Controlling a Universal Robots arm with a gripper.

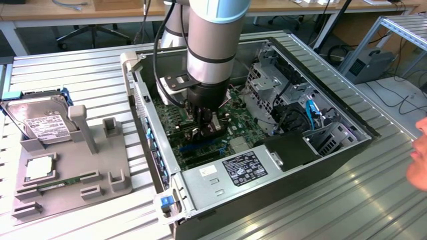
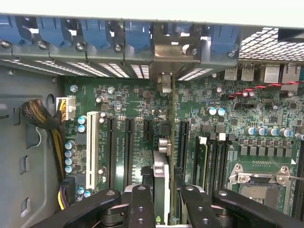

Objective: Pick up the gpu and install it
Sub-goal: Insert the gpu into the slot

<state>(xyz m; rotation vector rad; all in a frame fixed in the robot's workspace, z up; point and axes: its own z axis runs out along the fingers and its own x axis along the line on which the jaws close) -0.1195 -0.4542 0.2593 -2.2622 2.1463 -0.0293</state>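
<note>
Card [image 2: 162, 183] stands on edge between the gripper [image 2: 161, 202] fingers, pinched, over a black slot on the green board [image 2: 266, 142], bracket end toward the case's [image 1: 320, 165] rear wall. Risk: slight tilt or offset could jam it against the slot. Arm [image 1: 212, 45] reaches straight down into the open case.

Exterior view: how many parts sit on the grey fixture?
3: hard drive at its far end, square silver chip in front, green memory stick beside that. Posts may hide more.
</note>
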